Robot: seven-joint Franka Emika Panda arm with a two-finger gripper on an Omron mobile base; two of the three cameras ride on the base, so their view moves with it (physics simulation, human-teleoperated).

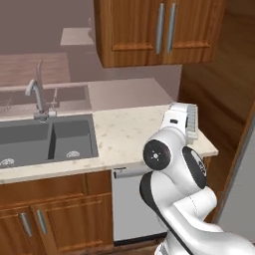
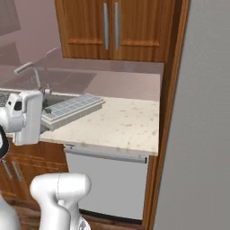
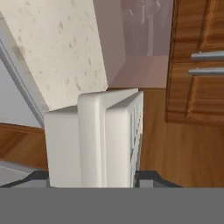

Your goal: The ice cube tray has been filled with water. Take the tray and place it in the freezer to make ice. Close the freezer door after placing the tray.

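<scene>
1. A tall grey fridge panel (image 2: 206, 134) filled the right side of the right base view, with a wooden side panel running down its left edge.
2. The speckled cream counter (image 1: 129, 134) stretched from the sink to that wooden panel; in the hand view its surface (image 3: 61, 48) showed at a steep tilt, because the camera was rolled.
3. Wooden wall cabinets (image 1: 159, 30) with two long metal handles hung above the counter, and wooden base cabinets (image 1: 50, 214) stood below it.
4. A pale grey dishwasher (image 2: 108, 184) sat under the counter, between the base cabinets and the wooden panel.
5. A dark grey double sink (image 1: 47, 139) was set into the left part of the counter, with a metal faucet (image 1: 36, 97) behind it.
6. The ice cube tray (image 2: 72, 110) was lifted off the counter and held out from the hand, over the counter's front part near the sink, its grid of cells facing up in the right base view.
7. In the hand view the tray (image 3: 111, 140) stood edge-on, reaching away from the camera.
8. The gripper (image 3: 94, 177) was clamped on the tray's near end, one dark fingertip on each side of it.
</scene>
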